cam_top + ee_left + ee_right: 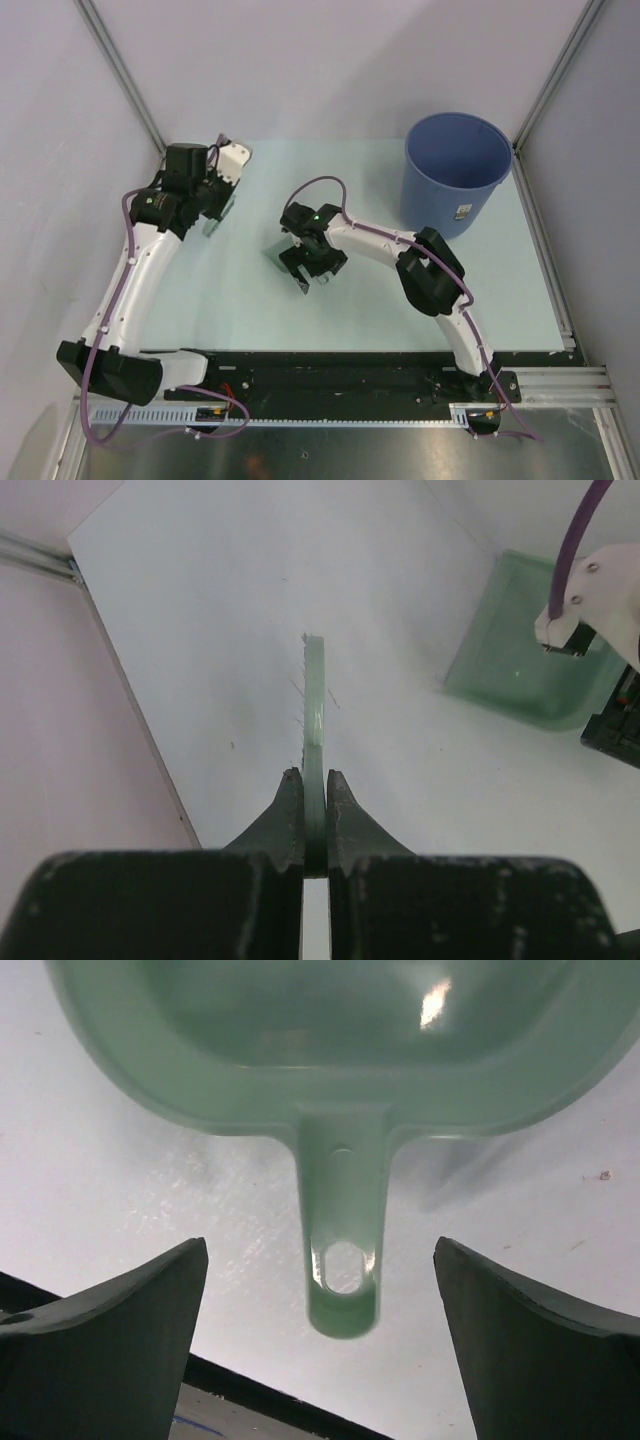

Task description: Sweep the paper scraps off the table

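No paper scraps show in any view. My left gripper (314, 775) is shut on the thin sage-green brush (314, 700), seen edge-on with its bristles over the table (230, 600). In the top view this gripper (213, 222) is at the far left of the table (380, 300). The sage-green dustpan (330, 1050) lies on the table with its handle (345, 1250) pointing to the front right between my right gripper's open fingers (120, 1330), which do not touch it. My right gripper (310, 272) is at mid-table, over the dustpan (278, 252). The dustpan also shows in the left wrist view (520, 660).
A blue bin (455, 170) stands at the back right of the table. Grey walls with metal posts close in the left, back and right sides. A black rail (350, 365) runs along the front edge.
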